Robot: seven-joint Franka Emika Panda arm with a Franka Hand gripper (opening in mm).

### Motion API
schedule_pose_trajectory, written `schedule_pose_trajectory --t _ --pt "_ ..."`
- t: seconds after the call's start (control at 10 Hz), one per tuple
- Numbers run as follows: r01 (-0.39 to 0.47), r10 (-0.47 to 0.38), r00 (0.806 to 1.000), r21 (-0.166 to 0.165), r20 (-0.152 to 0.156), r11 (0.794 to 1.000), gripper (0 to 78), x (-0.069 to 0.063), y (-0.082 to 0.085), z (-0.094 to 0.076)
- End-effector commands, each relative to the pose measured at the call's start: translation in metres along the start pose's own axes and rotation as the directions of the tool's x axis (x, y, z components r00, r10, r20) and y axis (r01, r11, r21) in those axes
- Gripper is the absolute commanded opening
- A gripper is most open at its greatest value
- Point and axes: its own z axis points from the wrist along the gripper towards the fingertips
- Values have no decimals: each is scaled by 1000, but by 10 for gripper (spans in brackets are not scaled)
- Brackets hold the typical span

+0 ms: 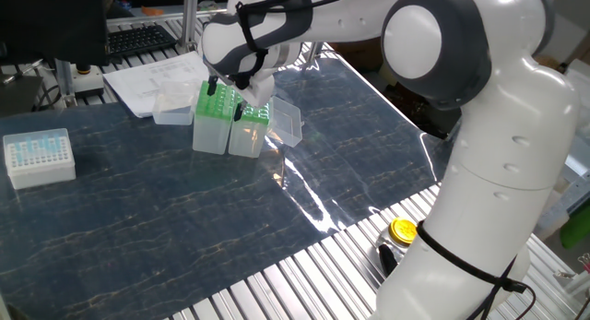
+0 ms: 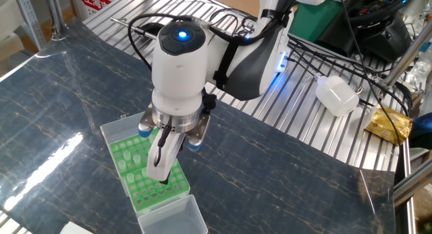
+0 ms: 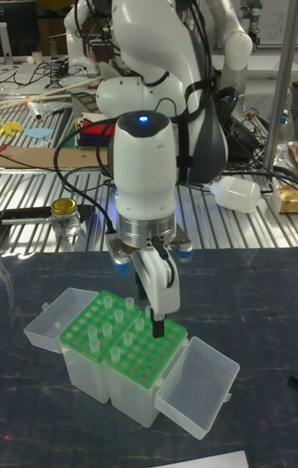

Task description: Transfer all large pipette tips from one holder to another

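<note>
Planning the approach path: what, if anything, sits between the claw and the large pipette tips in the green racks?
Nothing visible does. The claw hangs directly over the green racks, fingertips at the level of the large pipette tips. Both clear lids are folded outward, away from the racks' tops.
</note>
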Motion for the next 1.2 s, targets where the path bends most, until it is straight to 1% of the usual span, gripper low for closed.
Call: schedule_pose_trajectory --t 0.1,0.3,0.5,0.6,1.2 --pt "-3 3 1000 2 2 1000 774 2 0 -3" --pt "-2 2 1000 3 4 1000 774 4 0 -3" --pt "-1 1 1000 7 17 1000 774 4 0 -3" --pt "0 0 1000 7 19 1000 12 4 0 -3" --pt "0 0 1000 7 19 1000 12 4 0 -3"
